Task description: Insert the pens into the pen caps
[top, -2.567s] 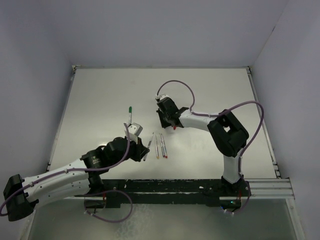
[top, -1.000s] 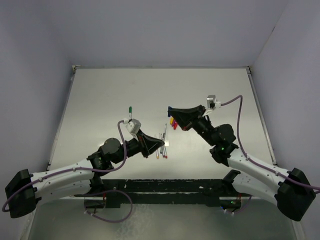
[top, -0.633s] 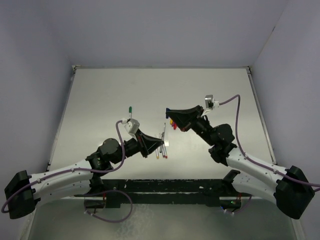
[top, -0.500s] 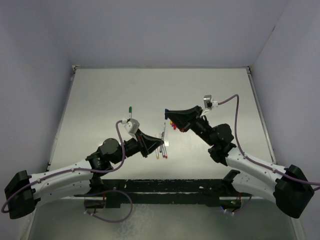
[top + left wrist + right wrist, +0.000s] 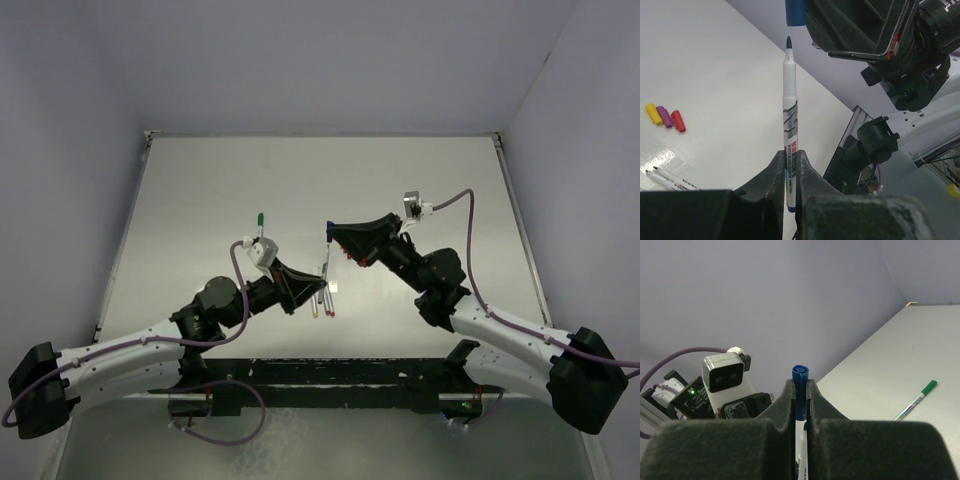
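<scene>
You are in the mating step for the blue pair. Your left tool (image 5: pixel 790 167) is clamped on the lower barrel of the blue pen (image 5: pixel 790 110) and holds it upright, nib up, off the tabletop (image 5: pixel 705 65). Your right tool (image 5: pixel 800 387) is pinched shut on the blue cap (image 5: pixel 800 374), which hangs just above the nib. The two are apart, with a small gap showing between them in the left wrist view. In that view the cap sits slightly to the right of the nib, so I judge them near aligned but not yet on one axis.

The green pen (image 5: pixel 915 400) lies on the tabletop with a green end that looks like its cap, so that pair seems done. The yellow cap (image 5: pixel 652 113), purple cap (image 5: pixel 663 116) and red cap (image 5: pixel 678 121) lie side by side; the uncapped pens (image 5: pixel 670 177) lie near them, at least two in view. I would put the task at under halfway.

For the next move, shift the cap sideways until its mouth is centred over the nib; keep cap and barrel in one line; then close the gap along the pen's own axis and press until the cap seats. Keep both grips firm, since the barrel could slide down through the left fingers under the push. Go slowly at contact: if the nib meets the cap's rim, it may tilt the pen or twist the cap in your right tool.
</scene>
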Controlling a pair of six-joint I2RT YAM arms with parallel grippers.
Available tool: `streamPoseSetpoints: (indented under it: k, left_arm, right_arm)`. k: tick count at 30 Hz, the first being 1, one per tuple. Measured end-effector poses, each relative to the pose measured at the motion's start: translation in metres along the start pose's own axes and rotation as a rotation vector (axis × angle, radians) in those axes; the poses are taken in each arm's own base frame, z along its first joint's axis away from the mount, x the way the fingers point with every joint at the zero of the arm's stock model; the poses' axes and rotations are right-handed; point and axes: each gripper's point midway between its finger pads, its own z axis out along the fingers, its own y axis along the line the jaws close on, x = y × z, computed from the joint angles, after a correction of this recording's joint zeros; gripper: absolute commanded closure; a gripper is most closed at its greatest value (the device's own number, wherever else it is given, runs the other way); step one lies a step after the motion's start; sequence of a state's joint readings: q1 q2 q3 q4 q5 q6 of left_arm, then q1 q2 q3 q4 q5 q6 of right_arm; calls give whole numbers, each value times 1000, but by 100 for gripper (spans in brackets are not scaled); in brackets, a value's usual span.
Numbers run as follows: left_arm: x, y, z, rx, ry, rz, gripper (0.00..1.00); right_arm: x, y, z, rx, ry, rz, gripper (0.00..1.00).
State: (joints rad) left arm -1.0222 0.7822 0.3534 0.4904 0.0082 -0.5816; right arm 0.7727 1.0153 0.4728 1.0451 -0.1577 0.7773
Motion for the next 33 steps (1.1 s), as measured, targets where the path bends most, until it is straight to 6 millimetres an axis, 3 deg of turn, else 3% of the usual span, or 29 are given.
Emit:
streamPoseSetpoints:
  k: [33]
  left_arm:
    - [-12, -3, -3, 1, -39, 0, 100]
  right_arm:
    - [12, 1, 2, -6, 29, 10, 100]
